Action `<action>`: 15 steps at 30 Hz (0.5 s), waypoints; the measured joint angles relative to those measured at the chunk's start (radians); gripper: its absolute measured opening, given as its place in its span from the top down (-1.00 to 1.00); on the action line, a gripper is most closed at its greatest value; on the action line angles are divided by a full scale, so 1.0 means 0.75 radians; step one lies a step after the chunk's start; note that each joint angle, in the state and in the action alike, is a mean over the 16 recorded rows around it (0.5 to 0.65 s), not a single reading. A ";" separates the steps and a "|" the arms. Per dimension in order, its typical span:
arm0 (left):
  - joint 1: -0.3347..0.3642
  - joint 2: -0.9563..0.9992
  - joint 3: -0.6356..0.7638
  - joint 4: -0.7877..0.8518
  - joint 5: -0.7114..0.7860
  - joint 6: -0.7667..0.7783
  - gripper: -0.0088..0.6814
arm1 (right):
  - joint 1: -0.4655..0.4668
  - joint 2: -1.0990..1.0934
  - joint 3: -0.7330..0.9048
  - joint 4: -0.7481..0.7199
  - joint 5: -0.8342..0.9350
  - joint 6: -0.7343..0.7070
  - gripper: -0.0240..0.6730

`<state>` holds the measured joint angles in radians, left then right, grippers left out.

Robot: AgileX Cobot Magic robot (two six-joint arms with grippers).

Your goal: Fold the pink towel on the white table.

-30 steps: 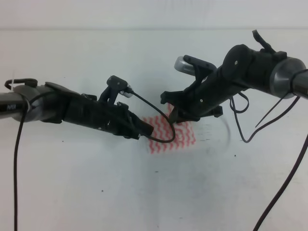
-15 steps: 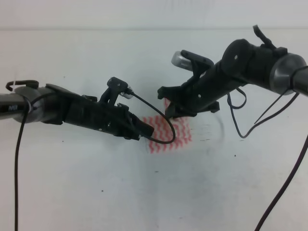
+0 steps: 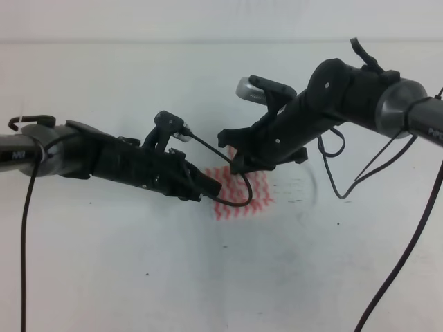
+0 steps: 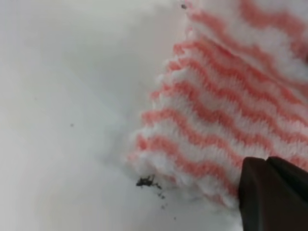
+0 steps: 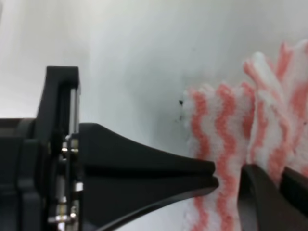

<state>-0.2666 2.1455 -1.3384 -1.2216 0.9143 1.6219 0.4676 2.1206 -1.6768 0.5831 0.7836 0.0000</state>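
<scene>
White worktop (image 3: pixel 104 263) carries the pink towel (image 3: pixel 259 200); my left end effector (image 3: pixel 211 185) pinches its edge, my right end effector (image 3: pixel 239 160) clenches a lifted fold.

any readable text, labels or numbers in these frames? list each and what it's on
Nothing legible.
White marking on the left arm's link at the high view's left edge: blurred, unreadable.
White marking on the right arm's link at the right edge: too small to read.
Pink towel: wavy stripes only, no tag or label showing.
White table: specks only, no text.
</scene>
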 joint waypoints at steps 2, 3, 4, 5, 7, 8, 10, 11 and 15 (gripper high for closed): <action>0.000 -0.001 0.000 0.000 0.001 0.000 0.99 | 0.002 0.003 0.000 -0.004 -0.001 0.000 0.97; 0.000 -0.001 0.000 0.000 0.001 0.000 0.99 | 0.002 0.004 0.000 -0.005 -0.002 0.000 0.97; 0.000 -0.001 0.000 0.000 0.001 0.000 0.99 | 0.003 0.005 0.000 -0.007 -0.003 0.000 0.97; 0.000 -0.001 0.000 0.000 0.001 0.000 0.99 | 0.003 0.005 0.000 -0.009 -0.004 0.000 0.97; 0.000 0.000 0.000 0.000 0.001 0.000 0.99 | 0.003 0.006 0.000 -0.012 -0.006 0.000 0.97; 0.000 0.000 0.000 0.000 0.001 0.000 0.99 | 0.003 0.006 0.000 -0.014 -0.006 0.000 0.97; 0.000 0.000 0.000 0.000 0.002 0.000 0.99 | 0.003 0.008 0.000 -0.018 -0.007 0.000 0.97; 0.000 0.000 0.000 0.000 0.002 0.000 0.99 | 0.003 0.008 0.000 -0.020 -0.008 0.000 0.97; 0.000 -0.001 0.000 0.000 0.005 0.000 0.99 | 0.003 0.010 0.000 -0.026 -0.010 0.000 0.98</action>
<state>-0.2666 2.1450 -1.3384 -1.2220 0.9177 1.6220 0.4697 2.1280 -1.6767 0.5635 0.7758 0.0000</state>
